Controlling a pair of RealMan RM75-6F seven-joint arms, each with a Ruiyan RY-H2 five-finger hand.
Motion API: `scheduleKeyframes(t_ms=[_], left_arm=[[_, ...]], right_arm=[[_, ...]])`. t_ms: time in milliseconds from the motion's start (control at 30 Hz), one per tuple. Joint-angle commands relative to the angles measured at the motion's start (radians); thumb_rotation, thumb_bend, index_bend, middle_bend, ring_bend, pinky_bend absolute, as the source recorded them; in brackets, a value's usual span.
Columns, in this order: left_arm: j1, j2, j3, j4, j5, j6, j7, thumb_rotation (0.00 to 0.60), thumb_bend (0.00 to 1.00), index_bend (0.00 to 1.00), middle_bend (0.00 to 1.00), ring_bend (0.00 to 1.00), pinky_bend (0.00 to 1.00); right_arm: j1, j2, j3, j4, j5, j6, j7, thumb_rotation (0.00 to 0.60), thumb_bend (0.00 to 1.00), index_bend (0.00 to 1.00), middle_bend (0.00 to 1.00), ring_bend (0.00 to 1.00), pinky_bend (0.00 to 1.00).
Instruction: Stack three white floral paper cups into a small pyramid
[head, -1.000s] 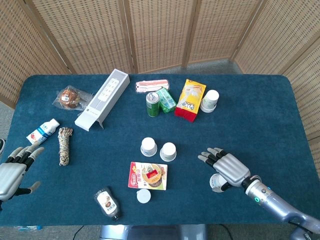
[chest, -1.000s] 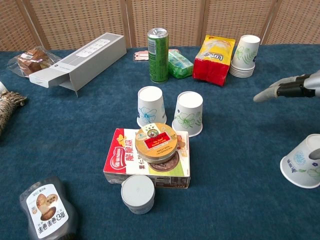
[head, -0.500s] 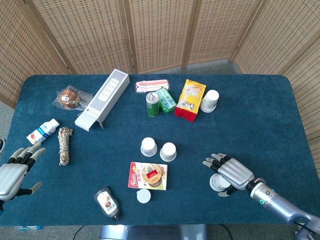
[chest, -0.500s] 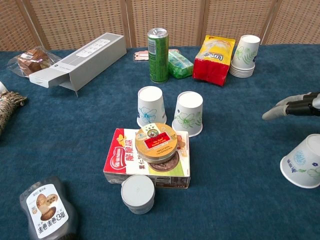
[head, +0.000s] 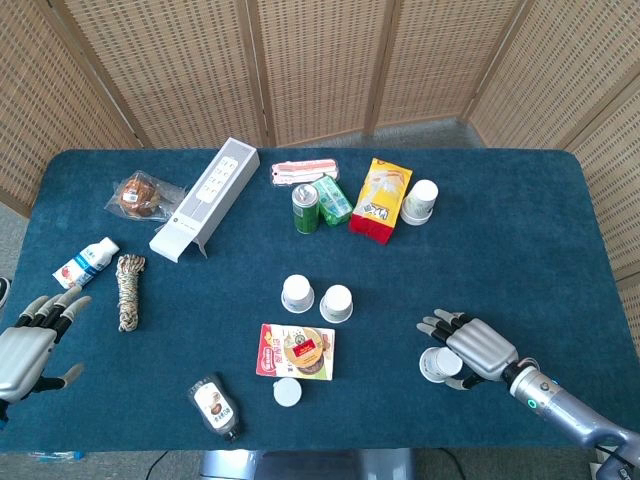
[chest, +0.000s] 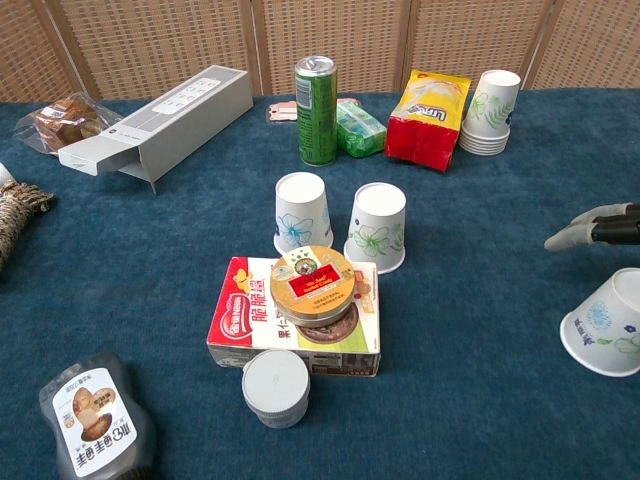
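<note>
Head view shows the right hand (head: 478, 348) lower and nearer the front edge of the tabletop (head: 520, 230) than a second ago, when it lay higher and further from the edge. Its fingers are spread and hold nothing, lying beside a loose paper cup (head: 436, 365) that stands mouth-down between them and the thumb; whether they touch it cannot be told. In the chest view only a fingertip (chest: 565, 240) shows at the right border, just above that cup (chest: 606, 324), which sits slightly tilted and has not moved.

Two more floral cups stand upside down side by side at mid-table, the left cup (head: 297, 294) and the right cup (head: 336, 303), close together, well apart from the right hand. A stack of spare cups (head: 420, 202) stands at the back beside a yellow snack bag (head: 381, 200).

The left hand (head: 28, 345) hovers at the near left corner as before, fingers apart and empty.

A round tin (chest: 313, 281) rests on top of a flat red box (chest: 296, 320), with a grey lid (chest: 276, 387) in front of it. The long grey carton (chest: 160, 122) lies with an end flap open.
</note>
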Motion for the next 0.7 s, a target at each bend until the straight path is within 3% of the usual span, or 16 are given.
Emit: scheduleKeyframes(t_ms=[33,233,467,700], left_arm=[[0.0,0.0,0.0,0.0,0.0,0.0,0.001,0.6,0.33,0.05,0.0,0.0,0.0],[0.001,-0.001,0.002,0.0,-0.001,0.0,0.003,0.6,0.33,0.05,0.0,0.0,0.0],[0.0,-0.002,0.003,-0.001,0.0,-0.002,0.006,0.6,0.33,0.05,0.0,0.0,0.0],[0.0,-0.003,0.003,-0.002,-0.002,-0.002,0.008,0.6,0.33,0.05,0.0,0.0,0.0]], right_arm=[[-0.013,-0.019,-0.012,0.034,-0.031,0.042,0.031,0.515,0.35,0.07,0.13,0.08,0.31],[-0.035,-0.05,-0.034,0.093,-0.082,0.115,0.075,0.591,0.39,0.14,0.26,0.24,0.45],[-0.057,-0.085,-0.043,0.147,-0.118,0.193,0.112,0.6,0.41,0.29,0.41,0.38,0.54],[-0.058,-0.093,-0.036,0.152,-0.118,0.216,0.121,0.6,0.4,0.32,0.44,0.41,0.56]])
